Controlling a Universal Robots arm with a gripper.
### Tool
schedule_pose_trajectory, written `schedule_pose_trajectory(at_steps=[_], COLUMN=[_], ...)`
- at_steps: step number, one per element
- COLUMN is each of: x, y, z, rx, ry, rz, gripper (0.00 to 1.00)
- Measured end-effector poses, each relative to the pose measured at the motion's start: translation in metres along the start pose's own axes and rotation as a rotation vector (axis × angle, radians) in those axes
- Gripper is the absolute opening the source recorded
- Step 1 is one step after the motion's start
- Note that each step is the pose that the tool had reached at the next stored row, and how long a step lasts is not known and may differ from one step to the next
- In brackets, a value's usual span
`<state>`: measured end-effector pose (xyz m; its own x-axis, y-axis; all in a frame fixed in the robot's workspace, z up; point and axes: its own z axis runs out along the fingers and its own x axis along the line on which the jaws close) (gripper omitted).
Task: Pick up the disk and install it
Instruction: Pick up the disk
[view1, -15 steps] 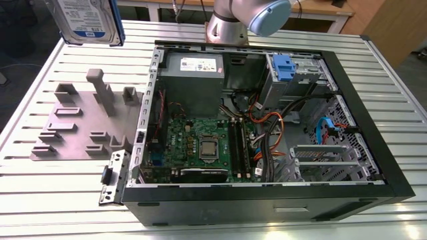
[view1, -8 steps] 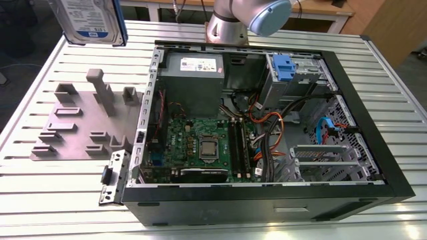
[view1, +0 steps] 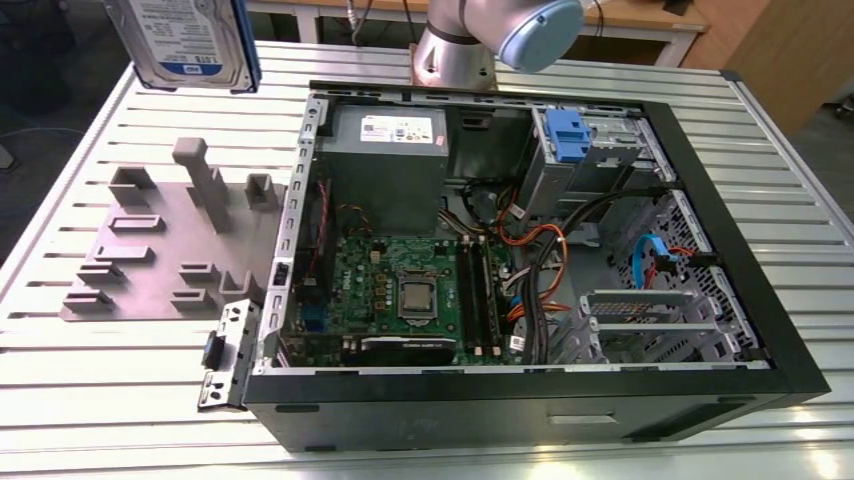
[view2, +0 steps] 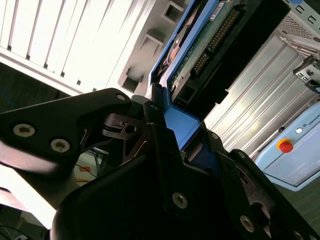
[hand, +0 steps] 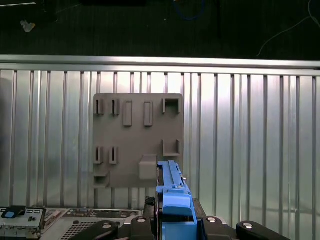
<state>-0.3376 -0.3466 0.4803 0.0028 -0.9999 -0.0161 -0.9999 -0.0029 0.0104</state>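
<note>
The disk, a silver-grey drive with a white-and-blue label in a blue carrier, hangs in the air above the table's far corner at the exterior view's left. In the second wrist view my gripper is shut on the blue carrier, and the disk's green circuit board side stretches away from the black fingers. In the first wrist view the disk shows edge-on, standing up from my gripper over the grey fixture plate.
An open black computer case lies on the slatted metal table, with motherboard, cables and a drive cage holding a blue bracket. The grey fixture plate sits beside the case. The arm's base stands behind the case.
</note>
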Motion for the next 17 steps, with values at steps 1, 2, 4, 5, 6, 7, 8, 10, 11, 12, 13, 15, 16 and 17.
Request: schedule_pose_trajectory(at_steps=[1,2,4,5,6,7,8,10,11,12,13,15,16,17], x=[0.0,0.0,0.0,0.0,0.0,0.0,0.0,0.0,0.0,0.0,0.0,0.0,0.0,0.0001], y=[-0.0007,-0.0015,-0.0029,-0.0037,-0.0044,-0.0051,-0.0057,-0.0069,-0.0076,-0.0082,-0.0089,-0.01,-0.0102,-0.0103], z=[0.0,0.0,0.0,0.0,-0.0001,-0.0001,-0.0001,-0.0001,-0.0001,-0.0001,-0.0001,-0.0001,-0.0001,-0.0002], rx=[0.0,0.0,0.0,0.0,-0.0001,0.0,0.0,0.0,0.0,0.0,0.0,0.0,0.0,-0.0001], ry=[0.0,0.0,0.0,0.0,0.0,0.0,0.0,0.0,0.0,0.0,0.0,0.0,0.0,0.0], rz=[0.0,0.0,0.0,0.0,0.0,0.0,0.0,0.0,0.0,0.0,0.0,0.0,0.0,0.0], gripper=[0.36,0.36,0.36,0.36,0.36,0.36,0.36,0.36,0.36,0.36,0.36,0.36,0.36,0.36])
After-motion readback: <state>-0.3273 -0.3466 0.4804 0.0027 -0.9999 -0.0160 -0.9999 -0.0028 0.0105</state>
